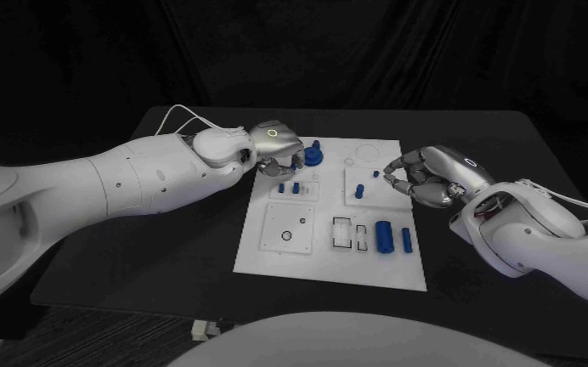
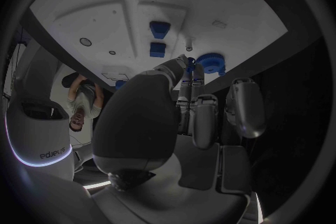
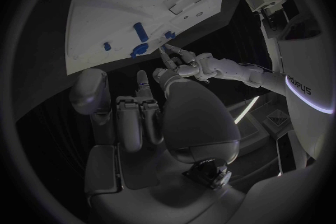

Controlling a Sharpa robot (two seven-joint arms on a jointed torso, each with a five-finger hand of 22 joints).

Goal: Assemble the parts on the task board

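The left arm (image 1: 110, 184) reaches in across the black worktop (image 1: 172, 239), and its left hand (image 1: 277, 148) hangs over the far left corner of the task board (image 1: 276, 252). Its fingers (image 2: 204, 117) are curled downward close together, their tips just beside a blue gear-shaped part (image 1: 313, 157) that stands near the board's far edge. From the left wrist view the fingertips come right up to that gear (image 2: 210, 61), but I cannot tell whether they actually grip it or only touch it.

Moving across the white board, two small blue pegs (image 1: 289, 187) stand in a block just nearer than the gear. Nearer the robot lies a square plate with a small black ring (image 1: 285, 235) on it. Further along are two rectangular frames (image 1: 351, 233), then a thick blue cylinder (image 1: 383, 237) and a thinner blue pin (image 1: 407, 239) lying side by side. A small blue peg (image 1: 360, 189) stands in the block toward the far right of the board.

The right hand (image 1: 429, 175) hovers at the board's right edge, fingers curled inward. The right wrist view shows those fingers (image 3: 140, 117) bunched together above the worktop; I see nothing between them.
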